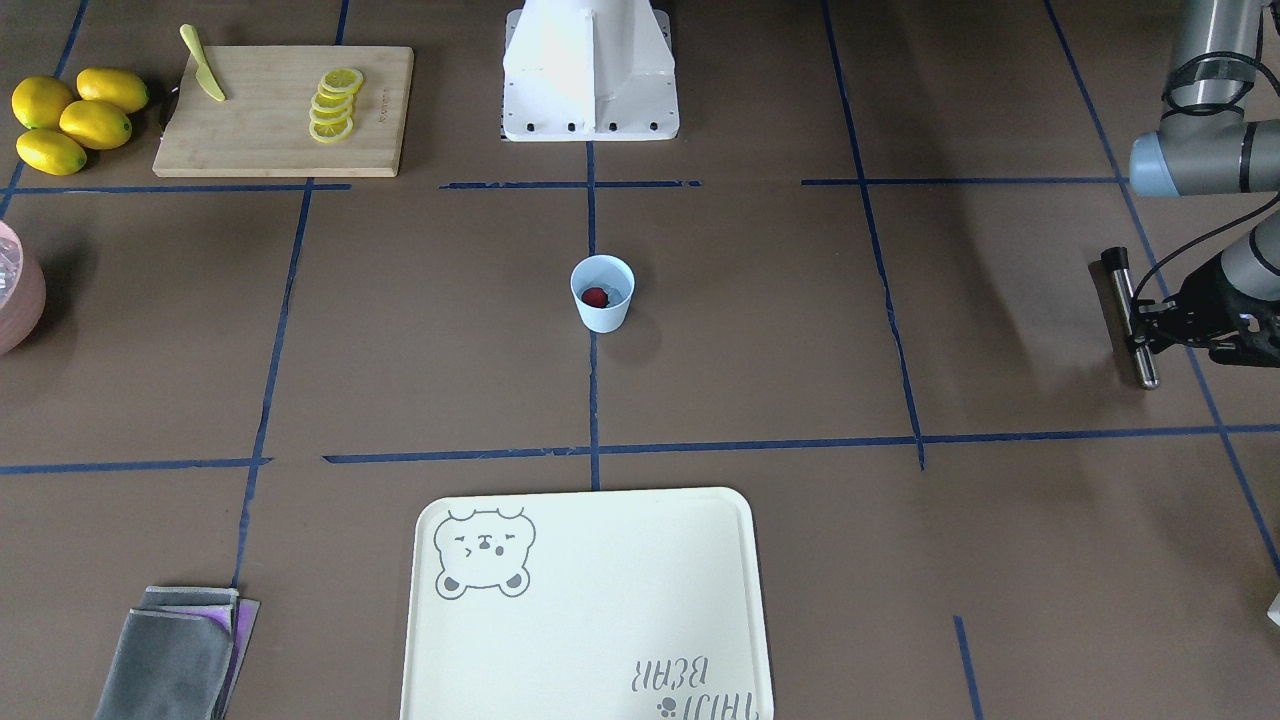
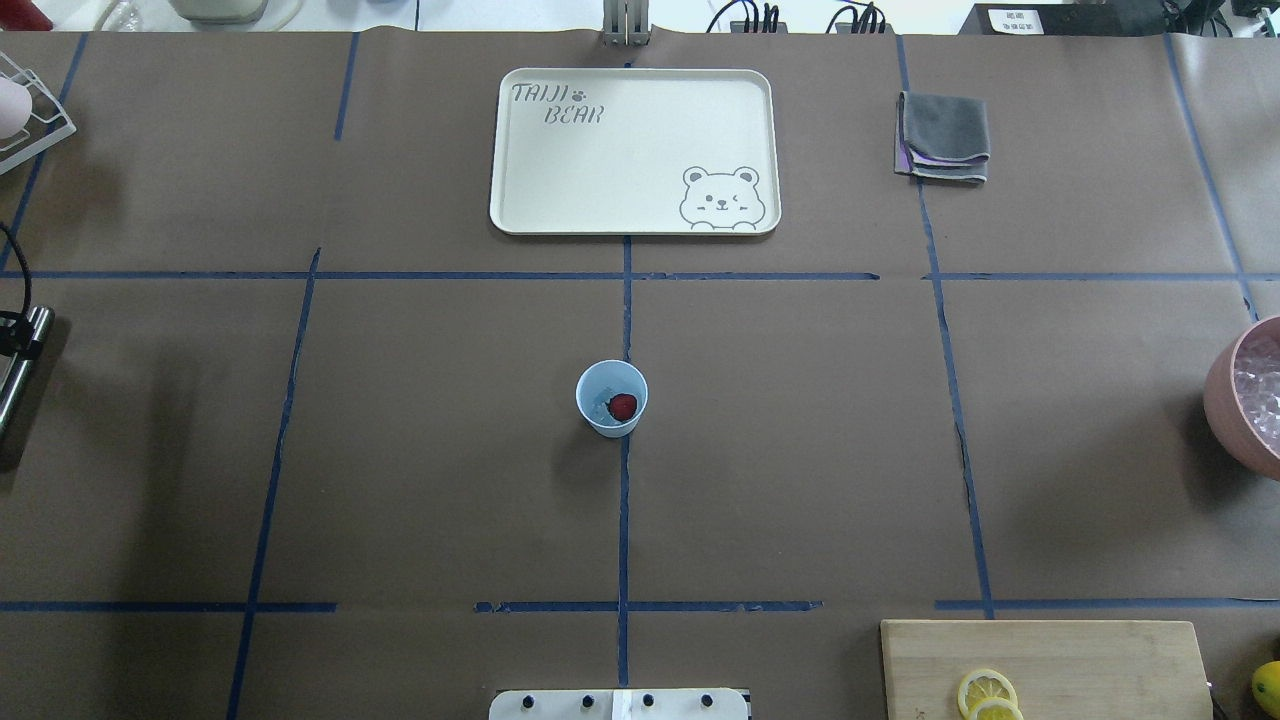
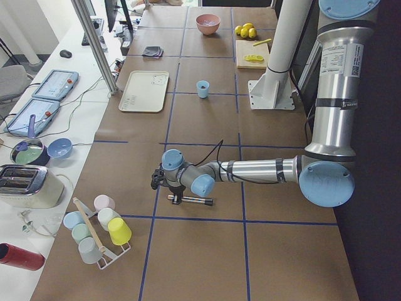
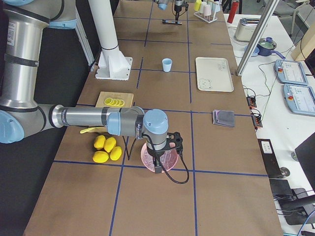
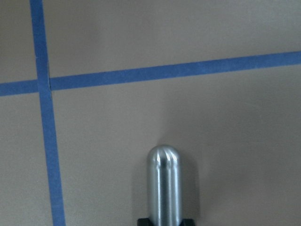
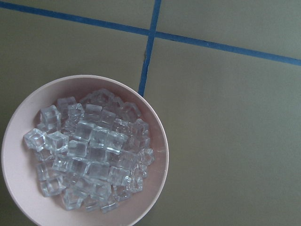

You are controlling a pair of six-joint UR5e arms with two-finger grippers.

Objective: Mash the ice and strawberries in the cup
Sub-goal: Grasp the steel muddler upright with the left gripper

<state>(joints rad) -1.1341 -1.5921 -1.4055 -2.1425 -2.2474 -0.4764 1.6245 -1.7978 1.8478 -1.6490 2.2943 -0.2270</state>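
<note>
The pale blue cup (image 1: 601, 310) (image 2: 611, 420) stands upright at the table's middle. Inside lie a dark-red strawberry (image 1: 595, 296) (image 2: 623, 405) and a little clear ice (image 1: 616, 292). Far off at the table's left end, my left gripper (image 1: 1148, 325) (image 3: 169, 185) is shut on a metal rod (image 1: 1133, 320) (image 5: 163, 186) held level just above the paper. My right gripper (image 4: 158, 164) hangs over the pink bowl (image 6: 155, 155) (image 2: 1232, 400), which is full of ice cubes (image 6: 91, 150). Its fingers show in no close view, so I cannot tell their state.
A cutting board (image 1: 260, 140) carries lemon slices (image 1: 335, 105) and a yellow knife (image 1: 203, 76), with whole lemons (image 1: 75, 120) beside it. A cream tray (image 2: 600, 170) and folded cloths (image 2: 942, 135) lie on the far side. A cup rack (image 3: 97, 229) stands near the left arm.
</note>
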